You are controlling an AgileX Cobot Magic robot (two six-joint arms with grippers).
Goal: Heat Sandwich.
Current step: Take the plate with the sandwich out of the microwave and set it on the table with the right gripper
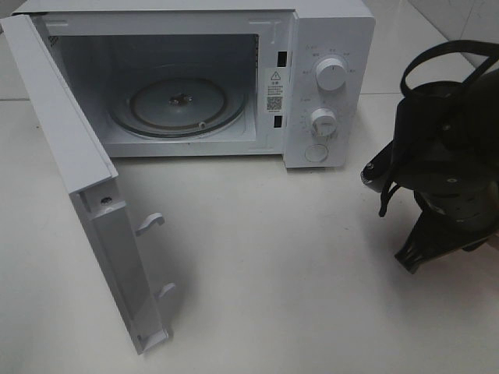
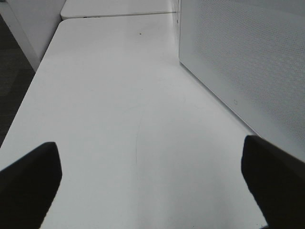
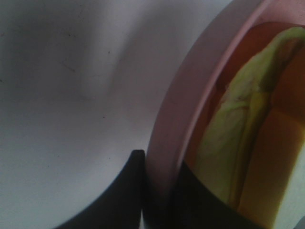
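Standing open at the far side of the white table (image 1: 257, 257), the microwave (image 1: 327, 86) shows its bare glass turntable (image 1: 181, 109) inside the cavity, and its door (image 1: 86, 195) swings out toward about seven o'clock in the overhead view, with two latch hooks jutting from its inner edge. At roughly three o'clock in that view sits the right arm (image 1: 448, 148), a dark bulk wrapped in black cable, just to the right of the oven's control panel with its two round knobs (image 1: 331, 74). The right gripper (image 3: 157, 191) is closed onto the rim of the pink plate (image 3: 190, 109), one dark finger on each face of the rim, as the right wrist view shows. The sandwich (image 3: 252, 148) lies on that plate just inside the pinched rim, with its pale yellow-green filling and tan bread close to the lens and blurred. The left gripper (image 2: 152, 186) is spread wide with nothing between its fingers (image 2: 28, 186), hovering over bare tabletop beside the microwave's perforated side wall (image 2: 243, 62).
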